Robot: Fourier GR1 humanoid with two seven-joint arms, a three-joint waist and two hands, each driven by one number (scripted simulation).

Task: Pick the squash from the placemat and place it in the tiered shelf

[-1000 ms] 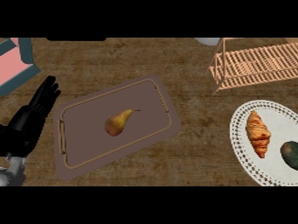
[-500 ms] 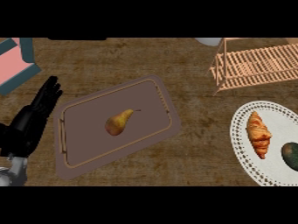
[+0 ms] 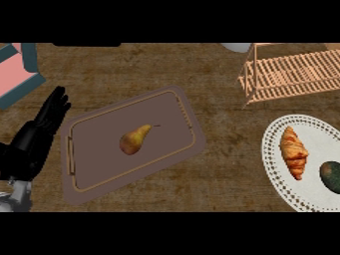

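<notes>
Since a second ago the black left hand (image 3: 33, 142) has barely shifted. Its fingers are straight and spread, holding nothing, just beside the brown tray (image 3: 91, 124). The dark green squash (image 3: 337, 178) lies on the white lacy placemat (image 3: 316, 134), nearly round, so its direction is unclear.

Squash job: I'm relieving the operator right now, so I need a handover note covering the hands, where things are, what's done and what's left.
Left hand: open, fingers straight, holding nothing, at the view's left beside the brown rectangular tray.
Right hand: just entering view at the right edge, beside the placemat.
Dark green round squash: lies on the white round lace-edged placemat, next to a golden croissant.
Wooden slatted tiered shelf: upper right, apart from the placemat.
Done: nothing; the squash is not yet picked.
Left: grasp it, carry it, set it in the shelf.
</notes>
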